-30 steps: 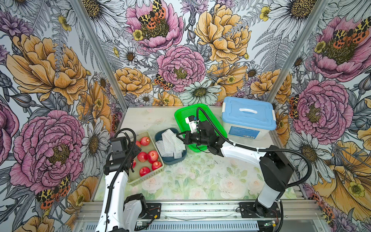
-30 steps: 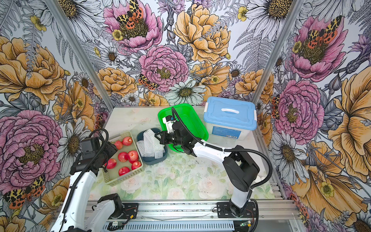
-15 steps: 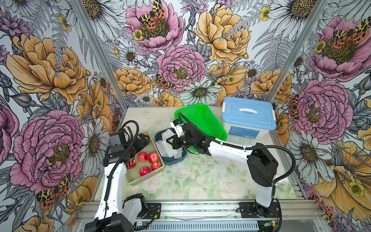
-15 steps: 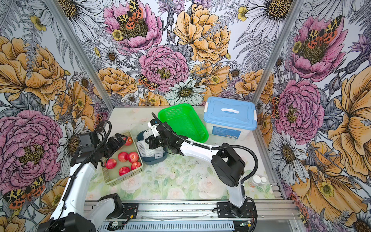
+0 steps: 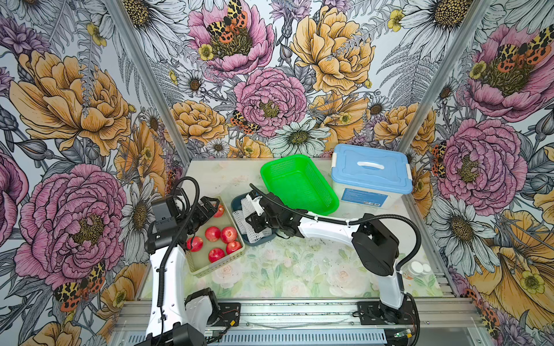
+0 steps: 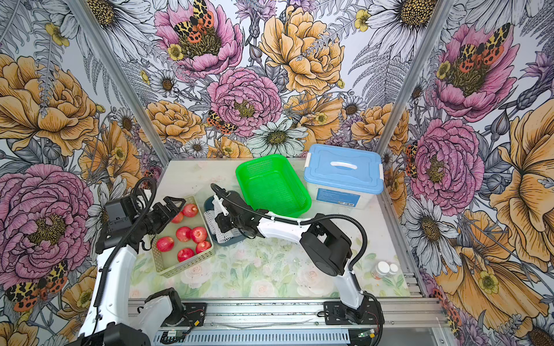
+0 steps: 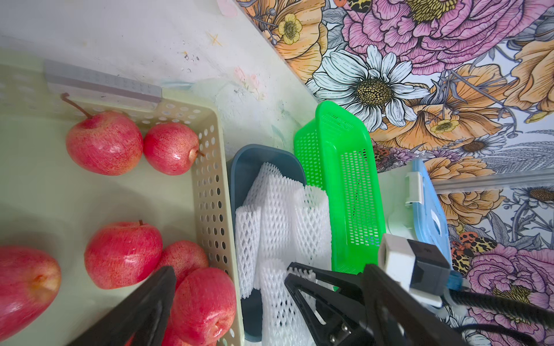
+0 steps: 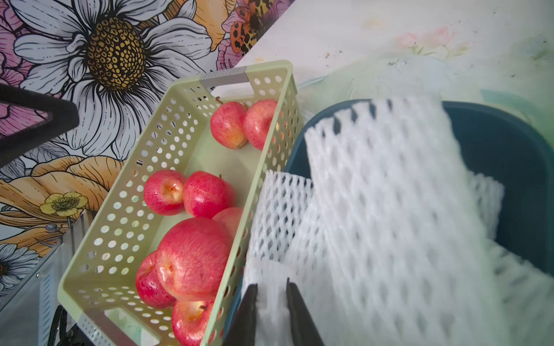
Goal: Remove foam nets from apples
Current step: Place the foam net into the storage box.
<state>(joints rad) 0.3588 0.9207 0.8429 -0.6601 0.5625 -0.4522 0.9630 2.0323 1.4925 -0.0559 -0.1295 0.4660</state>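
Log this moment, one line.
left end effector: open, over basket | right end effector: over blue bin, foam net between jaws | apples: bare, in basket

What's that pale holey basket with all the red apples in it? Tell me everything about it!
The basket is a pale yellow-green plastic rectangle. Its walls are dotted with round holes, and a grey handle strip sits at each short end. It stands upright and flat on the table, right beside the dark blue tub of foam nets. Bare red apples lie loose inside.
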